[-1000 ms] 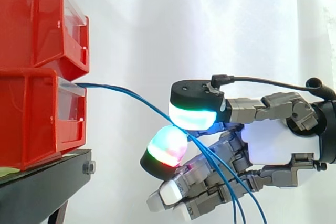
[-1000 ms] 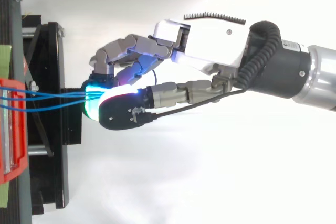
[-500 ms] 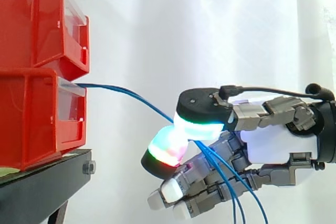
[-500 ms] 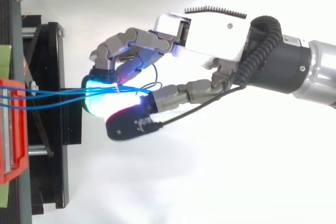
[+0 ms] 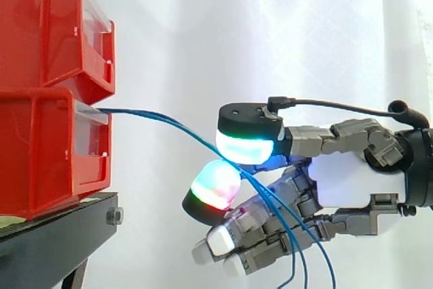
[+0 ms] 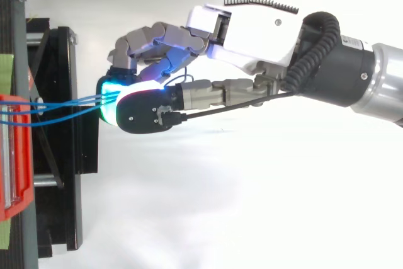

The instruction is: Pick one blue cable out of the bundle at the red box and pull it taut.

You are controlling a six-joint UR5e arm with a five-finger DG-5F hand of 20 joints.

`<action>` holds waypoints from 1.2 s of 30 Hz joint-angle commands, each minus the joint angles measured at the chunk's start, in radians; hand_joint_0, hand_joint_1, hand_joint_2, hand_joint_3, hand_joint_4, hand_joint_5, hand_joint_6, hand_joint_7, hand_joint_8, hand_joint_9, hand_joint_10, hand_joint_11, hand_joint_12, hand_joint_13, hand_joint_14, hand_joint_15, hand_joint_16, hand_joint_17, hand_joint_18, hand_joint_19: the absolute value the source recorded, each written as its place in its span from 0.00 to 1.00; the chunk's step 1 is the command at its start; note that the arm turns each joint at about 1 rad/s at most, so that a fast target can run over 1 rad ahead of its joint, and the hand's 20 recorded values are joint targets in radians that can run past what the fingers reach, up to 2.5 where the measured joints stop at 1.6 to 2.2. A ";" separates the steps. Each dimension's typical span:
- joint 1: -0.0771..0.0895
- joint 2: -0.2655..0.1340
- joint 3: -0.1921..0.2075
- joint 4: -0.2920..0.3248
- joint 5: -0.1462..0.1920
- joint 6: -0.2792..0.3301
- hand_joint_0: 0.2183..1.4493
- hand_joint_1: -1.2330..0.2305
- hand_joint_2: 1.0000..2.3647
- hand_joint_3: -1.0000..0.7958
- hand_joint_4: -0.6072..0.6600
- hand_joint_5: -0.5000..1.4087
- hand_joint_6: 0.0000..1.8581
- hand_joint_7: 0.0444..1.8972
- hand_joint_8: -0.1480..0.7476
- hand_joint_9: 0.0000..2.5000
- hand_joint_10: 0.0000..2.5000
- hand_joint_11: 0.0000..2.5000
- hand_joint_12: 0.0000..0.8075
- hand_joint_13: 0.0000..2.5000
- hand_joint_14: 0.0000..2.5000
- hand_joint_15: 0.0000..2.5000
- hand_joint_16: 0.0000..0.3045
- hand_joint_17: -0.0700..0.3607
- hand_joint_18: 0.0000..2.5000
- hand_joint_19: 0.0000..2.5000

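Several blue cables [image 5: 169,123] leave the front of the lower red box [image 5: 40,147] and sag in an arc to the right. They run between the cyan-glowing thumb pad [image 5: 245,148] above and a red-green finger pad [image 5: 216,187] below, then hang down in front of the curled fingers. The hand [image 5: 352,181] reaches in from the right, curled round the cables. From above, the cables [image 6: 63,106] fan from the red box [image 6: 9,155] and vanish under the thumb of the hand [image 6: 252,23]. The cables are slack.
A second red bin [image 5: 47,25] is stacked on the lower one. Both rest on a black stand [image 5: 54,235] at the left, whose frame [image 6: 63,92] lies just beside the fingertips. A white curtain hangs behind.
The thumb, which half a second ago had swung lower and aside, is back up over the finger pad and cables. The hand sits slightly further left, towards the box.
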 commanded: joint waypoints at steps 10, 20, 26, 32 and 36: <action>-0.005 0.000 0.033 -0.011 0.000 -0.005 0.30 0.37 0.01 0.47 0.66 0.23 0.34 0.61 0.54 0.34 0.00 0.15 0.46 0.14 0.00 0.06 0.18 0.44 0.14 0.09; -0.006 0.002 0.033 -0.020 0.000 -0.011 0.30 0.22 0.01 0.42 0.64 0.21 0.39 0.57 0.51 0.31 0.00 0.18 0.43 0.13 0.00 0.05 0.16 0.42 0.14 0.08; -0.008 0.000 0.035 -0.020 0.000 -0.011 0.20 0.39 0.00 0.28 0.65 0.22 0.37 0.56 0.51 0.34 0.00 0.17 0.46 0.13 0.00 0.05 0.19 0.46 0.15 0.09; -0.006 0.002 0.033 -0.020 0.000 -0.011 0.28 0.52 0.01 0.34 0.61 0.23 0.35 0.61 0.48 0.35 0.00 0.16 0.42 0.13 0.00 0.06 0.16 0.42 0.13 0.11; -0.008 0.000 0.033 -0.020 0.000 -0.011 0.30 0.52 0.01 0.40 0.64 0.23 0.34 0.62 0.48 0.36 0.00 0.16 0.42 0.14 0.00 0.06 0.16 0.41 0.13 0.11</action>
